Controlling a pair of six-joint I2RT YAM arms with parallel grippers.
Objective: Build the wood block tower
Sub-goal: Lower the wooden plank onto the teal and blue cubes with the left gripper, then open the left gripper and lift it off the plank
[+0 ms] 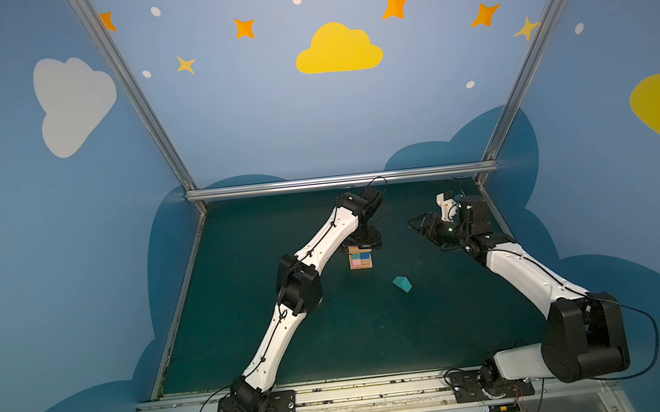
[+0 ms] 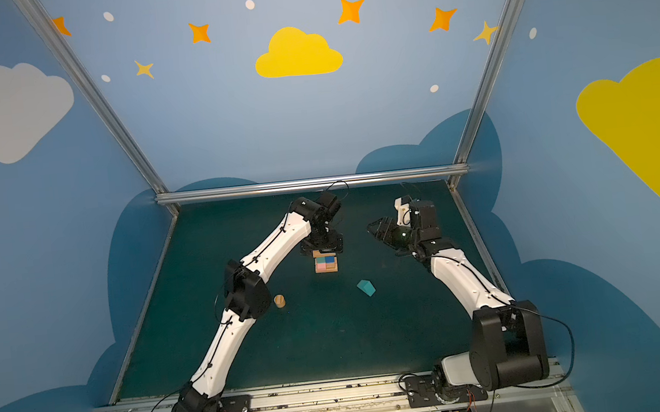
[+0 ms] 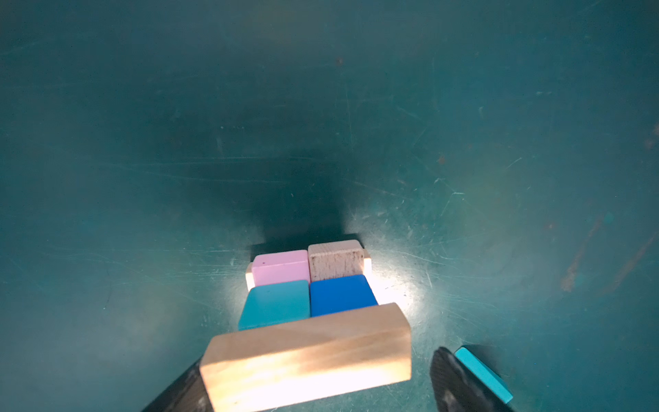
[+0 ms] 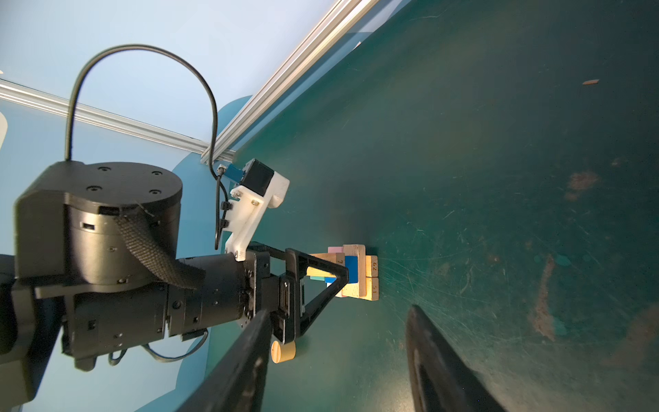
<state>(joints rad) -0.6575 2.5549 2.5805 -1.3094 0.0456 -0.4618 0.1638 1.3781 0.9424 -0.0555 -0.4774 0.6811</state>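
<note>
Green mat (image 1: 334,340), cloud-painted blue walls. Tan cylinder (image 2: 279,301) is lying at left, well apart from the wood block tower (image 1: 361,259), which is standing mid-mat.

Step judged: a tan bar (image 3: 306,356) is being placed on top by the left gripper (image 1: 361,244). The jaws are wide open, one side touching the bar's end, the other clear.

Next: a straight lift is being called for, lest the bar be dragged.

Teal house-shaped piece (image 1: 402,283) is lying to the right, unobstructed. Right gripper (image 1: 416,223) is being held aloft, partly open and empty.
</note>
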